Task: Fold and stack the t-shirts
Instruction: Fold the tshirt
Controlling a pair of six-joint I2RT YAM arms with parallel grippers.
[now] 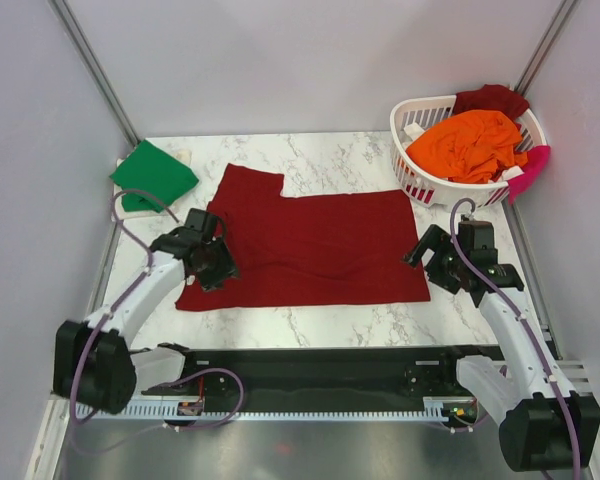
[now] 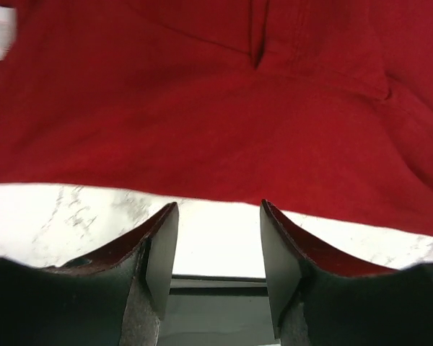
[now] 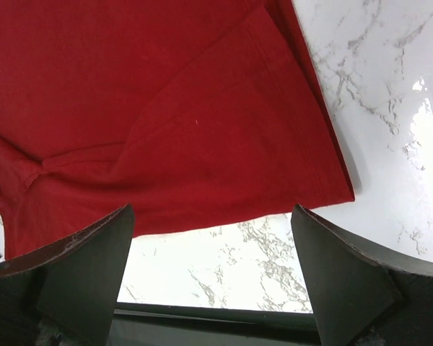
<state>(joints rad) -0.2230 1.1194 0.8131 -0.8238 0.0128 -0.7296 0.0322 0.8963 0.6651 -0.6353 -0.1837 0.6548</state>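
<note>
A large dark red t-shirt lies folded flat in the middle of the marble table; it also shows in the left wrist view and the right wrist view. My left gripper is open and empty over its near left corner; in its own view the jaws stand apart above bare marble. My right gripper is open and empty just off its near right corner, as its own view shows. A folded green t-shirt lies at the far left. Orange, dark red and pink shirts are in the basket.
A white slotted laundry basket stands at the far right corner. Grey walls close in the table on three sides. A black rail runs along the near edge between the arm bases.
</note>
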